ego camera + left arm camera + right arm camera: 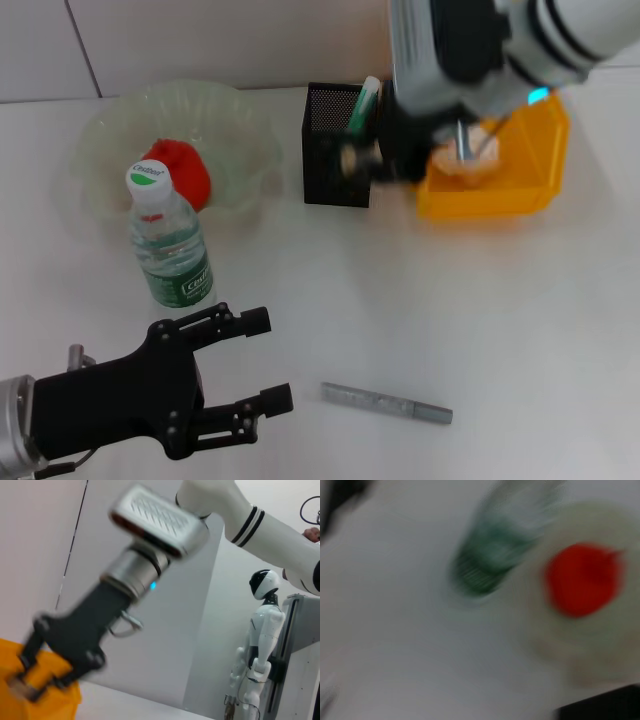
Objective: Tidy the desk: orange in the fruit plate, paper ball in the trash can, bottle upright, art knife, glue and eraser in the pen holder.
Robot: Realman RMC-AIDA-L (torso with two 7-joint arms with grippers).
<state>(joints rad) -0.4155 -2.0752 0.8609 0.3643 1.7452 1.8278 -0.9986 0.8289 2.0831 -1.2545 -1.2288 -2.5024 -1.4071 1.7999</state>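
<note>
The orange [178,172] lies in the pale-green fruit plate [240,120] at the back left, and both show blurred in the right wrist view, the orange [582,577] on the plate [555,645]. The bottle [170,240] [490,555] stands upright in front of the plate. In the black mesh pen holder [330,150], the art knife [367,103] sticks up. My right gripper [358,158] [22,682] hovers at the holder's right side, shut on the small beige eraser [350,160]. The paper ball [470,160] is in the yellow trash can [500,200]. The grey glue [387,402] lies on the desk. My left gripper [268,360] is open, low at the front left.
The trash can [50,690] stands directly right of the pen holder, under my right arm. White desk surface stretches between the bottle, the glue and the right edge. A white humanoid figure [262,645] stands far off by the wall.
</note>
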